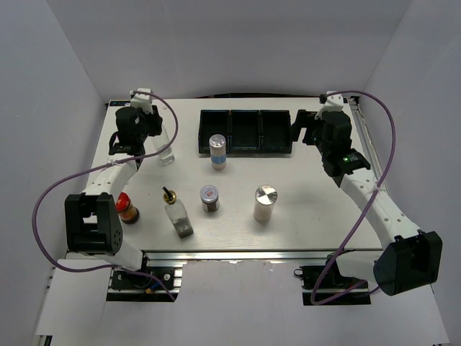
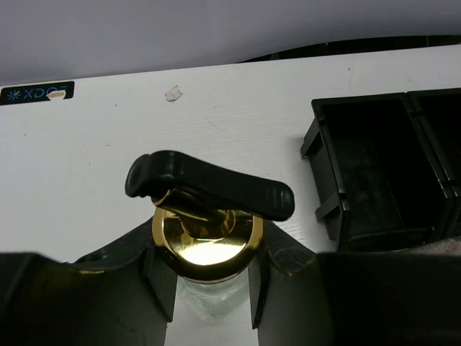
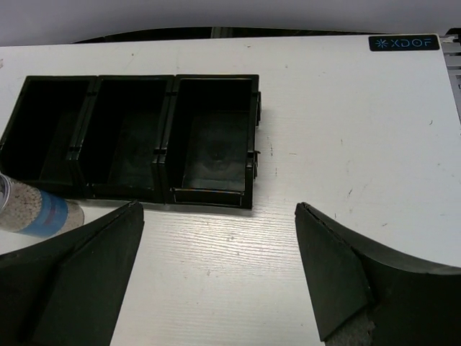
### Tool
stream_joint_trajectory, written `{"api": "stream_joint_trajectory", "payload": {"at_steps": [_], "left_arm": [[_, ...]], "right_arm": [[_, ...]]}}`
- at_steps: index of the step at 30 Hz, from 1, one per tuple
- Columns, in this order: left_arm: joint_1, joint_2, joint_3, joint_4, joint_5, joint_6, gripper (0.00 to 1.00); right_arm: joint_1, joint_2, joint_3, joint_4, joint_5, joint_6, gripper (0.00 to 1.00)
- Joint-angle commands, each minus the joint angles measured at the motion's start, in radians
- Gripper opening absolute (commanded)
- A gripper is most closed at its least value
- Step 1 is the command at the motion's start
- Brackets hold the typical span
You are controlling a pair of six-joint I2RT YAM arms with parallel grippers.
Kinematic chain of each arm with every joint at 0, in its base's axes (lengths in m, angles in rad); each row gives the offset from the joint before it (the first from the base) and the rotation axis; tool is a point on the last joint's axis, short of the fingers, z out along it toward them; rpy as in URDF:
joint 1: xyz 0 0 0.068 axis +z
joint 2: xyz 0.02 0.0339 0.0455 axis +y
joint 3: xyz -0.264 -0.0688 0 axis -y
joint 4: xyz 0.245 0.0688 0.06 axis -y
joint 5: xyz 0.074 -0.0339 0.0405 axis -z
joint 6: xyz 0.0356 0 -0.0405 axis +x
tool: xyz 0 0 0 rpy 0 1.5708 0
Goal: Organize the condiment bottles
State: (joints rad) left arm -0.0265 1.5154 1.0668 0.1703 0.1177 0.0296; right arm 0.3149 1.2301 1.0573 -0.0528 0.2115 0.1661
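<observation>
Cruet (image 2: 207,249) caught at the neck
Left fingers (image 2: 140,288) clamp its gold collar; right fingers (image 3: 86,274) hang wide beside the black tray (image 3: 212,198).

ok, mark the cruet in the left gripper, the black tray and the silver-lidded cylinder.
cruet (image 2: 207,249), left wrist view, gold collar.
black tray (image 3: 166,137), right wrist view, divider wall.
silver-lidded cylinder (image 1: 263,210), top external view, white body.

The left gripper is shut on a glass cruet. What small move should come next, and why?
Probably lift the cruet straight up a little. The left gripper is shut around its neck under the gold collar, it stands upright on the table, and the tray beside it has empty compartments.
</observation>
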Motion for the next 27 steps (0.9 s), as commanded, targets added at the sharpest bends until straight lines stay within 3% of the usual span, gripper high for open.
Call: {"api": "stream_joint_trajectory", "payload": {"at_steps": [1, 2, 5, 17, 21, 27], "left_arm": [[-0.006, 0.003, 0.050, 0.006, -0.015, 0.010, 0.38], [-0.007, 0.003, 0.061, 0.005, -0.019, 0.010, 0.25], [-0.007, -0.003, 0.097, 0.001, -0.027, 0.003, 0.00], [-0.053, 0.038, 0.370, 0.112, 0.108, -0.169, 0.00], [-0.101, 0.113, 0.487, 0.144, 0.135, -0.198, 0.00], [-0.177, 0.308, 0.769, 0.063, 0.131, -0.201, 0.00]], "right_arm": [[-0.004, -0.006, 0.046, 0.015, 0.043, -0.027, 0.89], [-0.005, -0.009, 0.044, 0.013, 0.046, -0.028, 0.89], [-0.005, -0.017, 0.043, 0.010, 0.055, -0.030, 0.89], [-0.016, -0.044, -0.020, 0.039, 0.069, -0.019, 0.90], [-0.023, -0.032, -0.005, 0.027, 0.077, -0.027, 0.89], [-0.031, -0.038, -0.019, 0.025, 0.051, -0.028, 0.89]]}}
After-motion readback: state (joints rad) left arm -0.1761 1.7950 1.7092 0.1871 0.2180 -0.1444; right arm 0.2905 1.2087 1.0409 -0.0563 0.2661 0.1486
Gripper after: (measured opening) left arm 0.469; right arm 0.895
